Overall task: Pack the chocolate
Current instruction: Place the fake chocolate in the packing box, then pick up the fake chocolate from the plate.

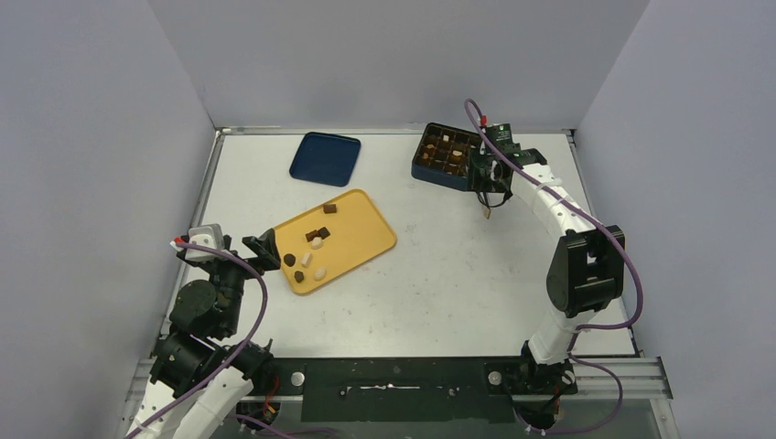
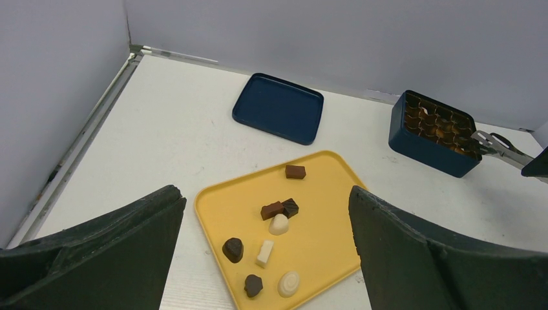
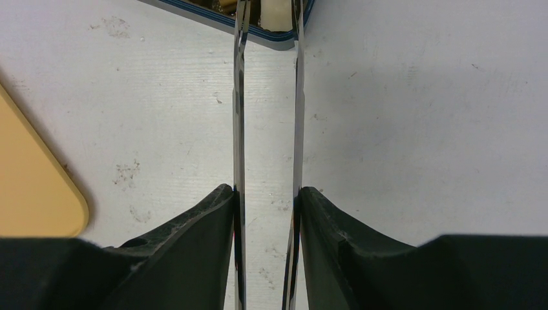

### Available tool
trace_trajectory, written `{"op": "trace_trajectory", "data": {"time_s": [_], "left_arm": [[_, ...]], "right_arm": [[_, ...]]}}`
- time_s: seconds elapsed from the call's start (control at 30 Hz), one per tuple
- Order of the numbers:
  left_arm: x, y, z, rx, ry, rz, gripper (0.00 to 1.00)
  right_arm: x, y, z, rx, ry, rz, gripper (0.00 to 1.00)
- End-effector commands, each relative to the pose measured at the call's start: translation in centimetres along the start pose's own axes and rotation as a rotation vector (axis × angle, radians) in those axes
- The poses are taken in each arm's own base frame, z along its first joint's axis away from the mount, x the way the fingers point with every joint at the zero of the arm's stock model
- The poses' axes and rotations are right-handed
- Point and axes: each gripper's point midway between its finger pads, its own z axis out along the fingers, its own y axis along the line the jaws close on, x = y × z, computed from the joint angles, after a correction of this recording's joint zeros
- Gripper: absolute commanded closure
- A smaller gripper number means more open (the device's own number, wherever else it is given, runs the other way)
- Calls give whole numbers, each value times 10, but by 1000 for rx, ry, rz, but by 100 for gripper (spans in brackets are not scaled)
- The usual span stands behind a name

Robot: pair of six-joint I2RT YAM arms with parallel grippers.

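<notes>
Several chocolate pieces (image 1: 316, 245), dark brown, caramel and white, lie on the yellow tray (image 1: 364, 227). In the left wrist view a white piece (image 2: 278, 223) sits mid-tray (image 2: 329, 187). More pieces fill the dark blue gridded box (image 1: 446, 154) (image 2: 426, 139). My left gripper (image 1: 265, 249) (image 2: 266, 194) hangs open off the tray's near-left end, holding nothing. My right gripper (image 1: 485, 178) (image 3: 266, 190) is shut on metal tweezers (image 3: 296, 97) (image 2: 501, 145), whose blades reach the box's near corner (image 3: 194, 11). A white piece (image 3: 276, 13) shows between the blades; I cannot tell whether it is pinched.
The box's dark blue lid (image 1: 325, 157) (image 2: 279, 108) lies flat behind the tray. Grey walls close in the table on the left, right and back. A corner of the tray (image 3: 32, 187) shows left of the tweezers.
</notes>
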Motion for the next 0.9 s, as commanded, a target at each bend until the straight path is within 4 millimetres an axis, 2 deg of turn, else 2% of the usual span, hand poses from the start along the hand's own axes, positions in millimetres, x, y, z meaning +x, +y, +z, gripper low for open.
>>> {"op": "trace_trajectory", "data": {"time_s": [0.0,0.23,0.57,0.67,0.77,0.87], "left_arm": [[-9,-4,2,13,-26,-8,3],[-9,-4,2,13,-26,-8,3],[-10,-3,1,12,-28,-8,3],[-10,-3,1,10,-28,-9,3],[-11,-2,1,6,-32,-10,3],[-11,-2,1,5,-34,-11,3]], "right_arm": [[-17,-3,-6,17,-67,6,61],[-23,4,-17,1,-97,-12,61],[-28,42,-29,-47,-153,-104,61],[-27,64,-31,-96,-172,-138,61],[-19,103,-32,-207,-172,-199,61],[-8,134,-29,-271,-165,-245,61]]}}
